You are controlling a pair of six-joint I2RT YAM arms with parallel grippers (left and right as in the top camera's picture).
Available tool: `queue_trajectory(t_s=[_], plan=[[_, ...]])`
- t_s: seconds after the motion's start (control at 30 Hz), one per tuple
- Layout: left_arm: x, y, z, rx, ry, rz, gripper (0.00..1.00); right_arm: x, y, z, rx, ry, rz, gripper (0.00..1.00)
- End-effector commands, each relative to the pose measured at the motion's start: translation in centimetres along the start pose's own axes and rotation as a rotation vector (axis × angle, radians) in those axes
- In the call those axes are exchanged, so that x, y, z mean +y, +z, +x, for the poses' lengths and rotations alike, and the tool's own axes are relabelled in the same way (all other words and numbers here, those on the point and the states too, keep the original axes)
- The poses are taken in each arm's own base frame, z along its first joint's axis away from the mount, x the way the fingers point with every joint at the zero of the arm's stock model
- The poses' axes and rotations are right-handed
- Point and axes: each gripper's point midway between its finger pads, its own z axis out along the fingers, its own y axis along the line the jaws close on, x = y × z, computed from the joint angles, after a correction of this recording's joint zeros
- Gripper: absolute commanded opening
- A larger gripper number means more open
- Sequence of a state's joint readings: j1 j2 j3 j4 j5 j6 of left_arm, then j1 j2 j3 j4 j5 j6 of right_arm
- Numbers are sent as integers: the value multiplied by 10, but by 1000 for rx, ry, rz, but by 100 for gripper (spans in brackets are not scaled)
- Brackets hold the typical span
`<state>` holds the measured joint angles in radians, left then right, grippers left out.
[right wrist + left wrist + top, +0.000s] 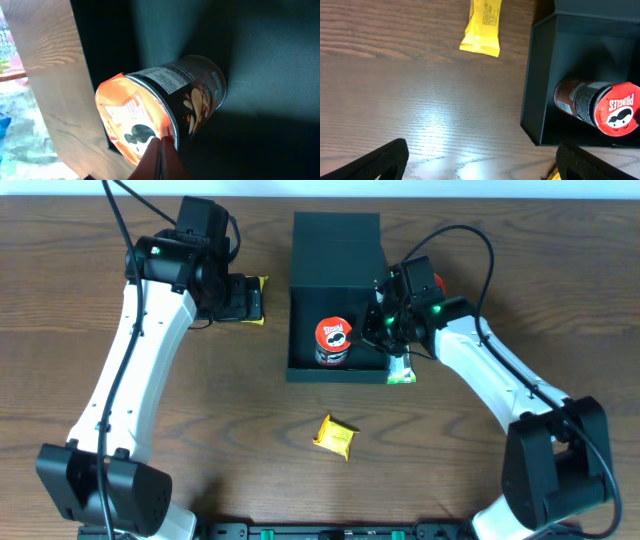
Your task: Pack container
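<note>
The container (pixel 335 255) is a dark square box in the middle of the table, open, with its lid lying flat behind it. A Pringles can (pixel 333 340) sits inside it near the front wall. In the right wrist view the can (pixel 175 100) stands upright on the container floor (pixel 260 60). My right gripper (pixel 161 142) is shut and empty, its tips at the rim of the can's lid. It hangs over the box's right wall (pixel 385 320). My left gripper (pixel 240 298) is open over bare wood left of the box, beside a yellow packet (pixel 260 298). Its fingers (pixel 385 160) stand wide apart.
Another yellow packet (pixel 336 436) lies on the table in front of the box, also seen in the left wrist view (pixel 482 25). A green and white packet (pixel 402 370) lies against the box's front right corner. Something red (pixel 437 283) shows behind the right wrist.
</note>
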<state>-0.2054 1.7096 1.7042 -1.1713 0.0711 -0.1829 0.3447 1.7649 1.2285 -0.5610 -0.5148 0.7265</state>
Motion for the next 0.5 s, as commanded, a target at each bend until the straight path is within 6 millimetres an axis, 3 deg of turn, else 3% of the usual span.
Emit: queue_trajectory(t_s=[0.0, 0.47], plan=[[0, -2, -3, -7, -2, 2, 95, 5, -1, -3, -24, -29, 16, 2], [0, -2, -3, -7, -3, 2, 95, -4, -2, -10, -62, -57, 63, 2]])
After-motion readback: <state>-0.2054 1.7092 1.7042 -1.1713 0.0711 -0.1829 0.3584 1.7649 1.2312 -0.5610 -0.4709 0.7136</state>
